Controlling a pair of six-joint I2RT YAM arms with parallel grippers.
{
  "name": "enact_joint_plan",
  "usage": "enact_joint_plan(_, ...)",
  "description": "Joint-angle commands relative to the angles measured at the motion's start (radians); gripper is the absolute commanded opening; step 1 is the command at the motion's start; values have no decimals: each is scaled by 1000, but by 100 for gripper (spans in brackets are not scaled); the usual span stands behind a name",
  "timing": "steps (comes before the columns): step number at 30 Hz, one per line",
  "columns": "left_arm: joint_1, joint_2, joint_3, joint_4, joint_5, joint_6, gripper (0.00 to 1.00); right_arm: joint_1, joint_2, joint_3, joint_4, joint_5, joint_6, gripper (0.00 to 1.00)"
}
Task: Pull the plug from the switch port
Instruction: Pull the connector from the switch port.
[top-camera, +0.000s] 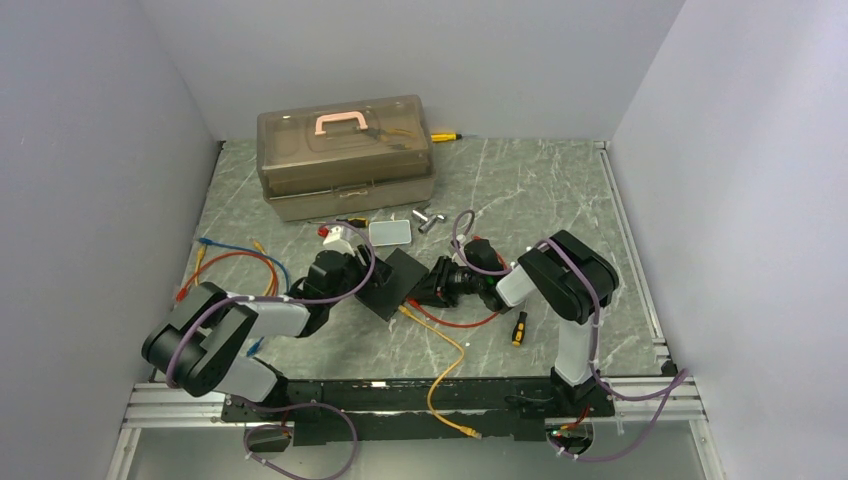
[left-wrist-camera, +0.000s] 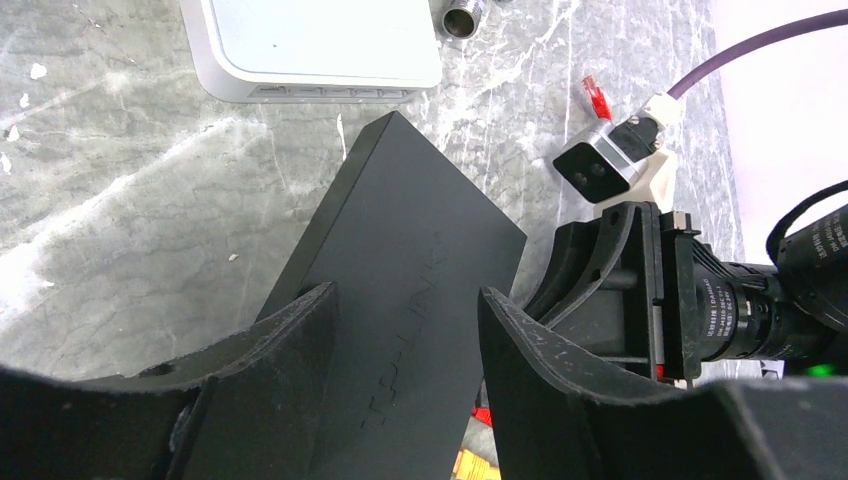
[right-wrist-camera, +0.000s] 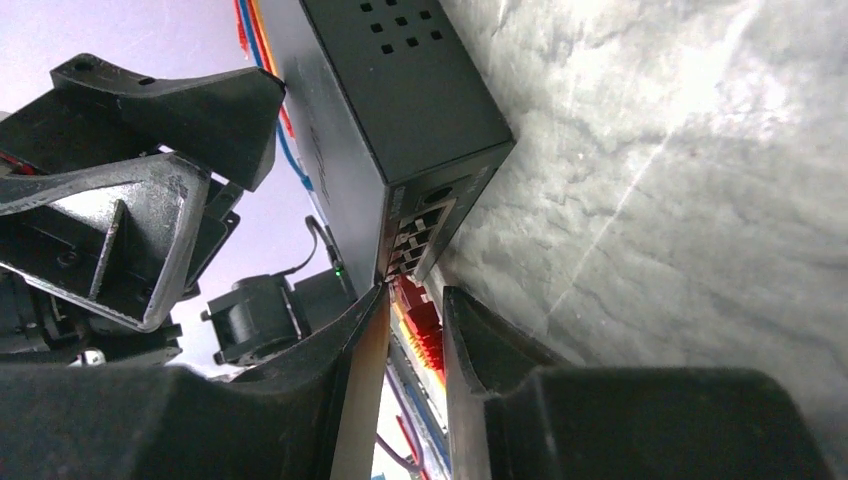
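Closely, left jaws wide over switch (left-wrist-camera: 400, 250), right jaws narrow about plug (right-wrist-camera: 420, 325) at port edge, grips unclear

The top external camera sits high at the near side of the bench (top-camera: 540, 190) and looks down and forward from far off, taking in its whole surface. The left wrist camera rides close behind the left end effector (left-wrist-camera: 405, 300), facing down onto the flat top of the switch (left-wrist-camera: 400, 240). The right wrist camera, nearer still and low to the bench, looks past the right end effector (right-wrist-camera: 415, 300) at the switch's socketed edge. All three views share the switch, and each wrist view also catches the opposite end effector.
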Motion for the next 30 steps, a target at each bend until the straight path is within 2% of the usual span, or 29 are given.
enact_joint_plan(1,-10,45,-44,-69,-17,-4,60,6,28,-1,92,12,58,28)
enact_joint_plan(13,-44,54,-54,-66,-64,-3,58,5,42,17,70,16,58,27)
enact_joint_plan(16,-52,69,-55,-59,-66,-5,57,5,33,28,31,24,35,29)
enact_joint_plan(22,-61,90,-49,-52,-64,-5,57,8,18,73,-91,27,-48,27)
enact_joint_plan(30,-76,104,-37,-57,-68,0,56,14,38,108,-141,15,-78,26)
